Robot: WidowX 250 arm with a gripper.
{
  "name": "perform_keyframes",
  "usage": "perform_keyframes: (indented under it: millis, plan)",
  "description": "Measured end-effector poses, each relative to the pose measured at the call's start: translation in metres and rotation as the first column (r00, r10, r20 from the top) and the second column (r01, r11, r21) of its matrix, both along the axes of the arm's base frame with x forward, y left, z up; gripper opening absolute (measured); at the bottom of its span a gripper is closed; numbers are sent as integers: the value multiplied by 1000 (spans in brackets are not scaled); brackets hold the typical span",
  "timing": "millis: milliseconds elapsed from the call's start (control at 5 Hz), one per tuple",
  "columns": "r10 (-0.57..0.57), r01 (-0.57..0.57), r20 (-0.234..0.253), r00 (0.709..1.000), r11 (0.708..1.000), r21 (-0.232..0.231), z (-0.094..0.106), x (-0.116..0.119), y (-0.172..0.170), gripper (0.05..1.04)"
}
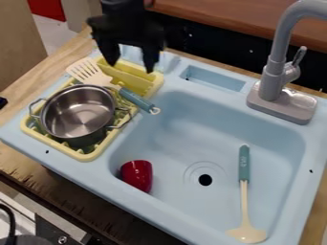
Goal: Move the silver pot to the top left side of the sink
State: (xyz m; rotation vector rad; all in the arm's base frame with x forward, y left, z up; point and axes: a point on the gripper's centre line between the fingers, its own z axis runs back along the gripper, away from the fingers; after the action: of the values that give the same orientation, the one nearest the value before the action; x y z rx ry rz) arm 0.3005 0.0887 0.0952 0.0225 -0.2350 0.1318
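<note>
Hangs with claw (131,65) released and spread wide over the far end of the yellow rack (86,155), beyond the silver pot (78,114) (open side up) in that rack, left of the blue basin (182,139).

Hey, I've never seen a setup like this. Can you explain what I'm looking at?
There's one picture, taken by a fixed camera looking down at a slant on a light blue sink. The black robot arm hangs in from the top edge. Its jaws are apart and hold nothing. Below them, at the left, a silver pot sits on a yellow dish rack, with a slotted spatula behind it. Down in the basin are a red cup and a teal-handled ladle. A grey faucet stands at upper right.
</note>
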Motion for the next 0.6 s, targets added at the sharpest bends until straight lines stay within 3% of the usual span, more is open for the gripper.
perform_keyframes:
  millis: [200, 600]
  plan:
    - [-237, 237, -45, 970, 971, -10, 0, -15, 16, 990]
    - [-459, 463, -82, 885, 886, 35, -2, -40, 47, 990]
